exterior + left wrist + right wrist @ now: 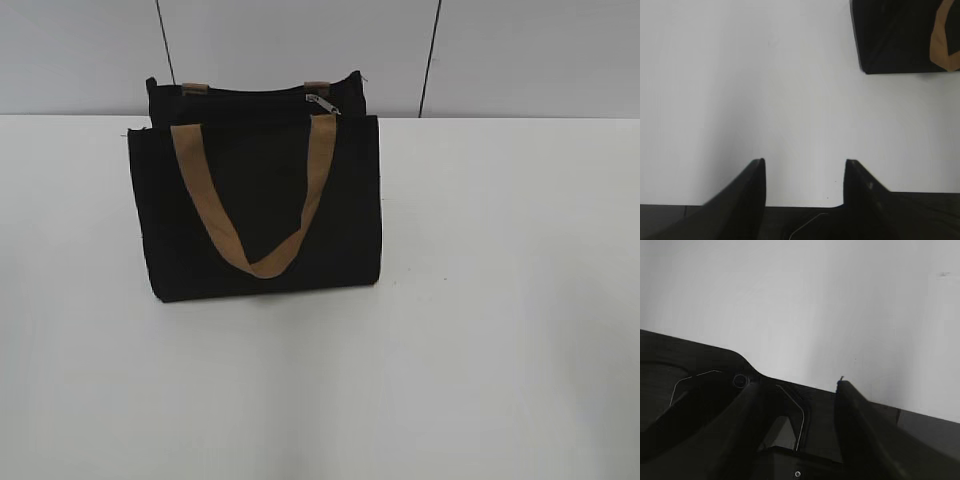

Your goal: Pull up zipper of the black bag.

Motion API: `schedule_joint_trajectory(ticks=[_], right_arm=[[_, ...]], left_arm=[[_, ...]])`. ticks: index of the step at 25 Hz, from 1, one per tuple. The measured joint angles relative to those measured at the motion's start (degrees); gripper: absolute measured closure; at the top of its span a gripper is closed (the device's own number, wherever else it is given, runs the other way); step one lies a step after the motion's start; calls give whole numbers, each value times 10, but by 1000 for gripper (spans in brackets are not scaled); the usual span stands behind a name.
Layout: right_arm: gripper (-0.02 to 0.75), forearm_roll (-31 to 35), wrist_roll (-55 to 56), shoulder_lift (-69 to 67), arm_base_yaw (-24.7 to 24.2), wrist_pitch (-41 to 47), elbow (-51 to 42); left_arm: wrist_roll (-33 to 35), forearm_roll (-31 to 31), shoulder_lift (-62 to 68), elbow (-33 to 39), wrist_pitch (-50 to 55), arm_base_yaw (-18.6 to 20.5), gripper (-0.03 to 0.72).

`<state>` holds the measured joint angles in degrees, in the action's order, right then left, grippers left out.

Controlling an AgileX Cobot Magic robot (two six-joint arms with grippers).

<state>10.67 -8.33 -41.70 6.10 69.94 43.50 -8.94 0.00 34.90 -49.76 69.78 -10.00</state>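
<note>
The black bag (260,200) stands upright on the white table, left of centre in the exterior view, with a tan strap handle (255,215) hanging down its front. The zipper runs along its top edge, with the silver pull tab (322,102) near the right end. No gripper shows in the exterior view. In the left wrist view my left gripper (804,162) is open and empty over bare table, and the bag's lower corner (900,37) is at the top right, far from the fingers. My right gripper (797,385) is open and empty over a dark base.
The white table (500,300) spreads wide around the bag. A pale panelled wall (520,50) with dark seams stands behind the table's far edge. A dark edge (670,215) lies under the left gripper.
</note>
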Motion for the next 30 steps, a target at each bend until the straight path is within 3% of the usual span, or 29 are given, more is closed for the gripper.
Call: schedule_joint_trajectory(ticks=[9,14,19,23,30], right_arm=[[381,0,-40,281,0,0,-131],[381,0,-45,408,0,-10,-143],[381,-12,-49,422,0,-56,-160],[381,-17,-49,422,0,-67,-168],[381,-17,-49,422,0,-69,-168]], left_arm=[[57,23,-238,137,-82,0,309],[102,7,-311,169,-115,0,309],[104,0,-343,171,-113,0,309],[106,-52,-351,188,-94,0,309],[107,-60,-351,188,-92,0,309]])
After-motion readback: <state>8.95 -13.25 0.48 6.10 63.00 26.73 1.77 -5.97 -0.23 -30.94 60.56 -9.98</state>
